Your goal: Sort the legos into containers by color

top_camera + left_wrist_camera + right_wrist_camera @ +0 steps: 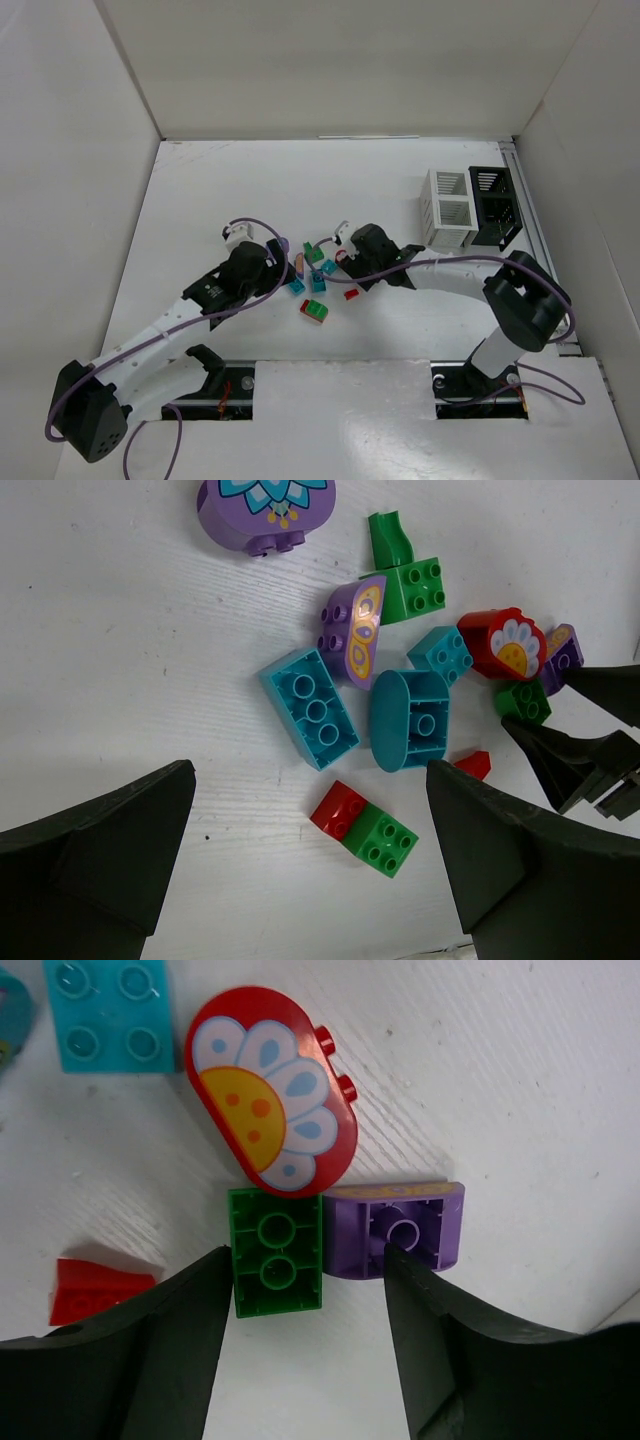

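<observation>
Carefully close right gripper (307,1255), now half-open astride green brick (275,1265), without catching purple brick (405,1230) at three o'clock of it. Leave left gripper (310,780) wide open, empty.

The left arm (150,335) and the right arm (455,270) are each built of smooth white links joined by bulky, rounded black joint housings, the largest sitting at the elbow. Each arm stands on a black base bracket (470,385) at the near edge. A thin purple cable (252,220) runs along each arm and hangs loose in loops by the bases, and a small white camera block (238,236) sits at each wrist. The left claw (310,767) and the right claw (307,1255) both have broad, matte black, wedge-shaped fingers (100,850) that narrow to blunt tips.
</observation>
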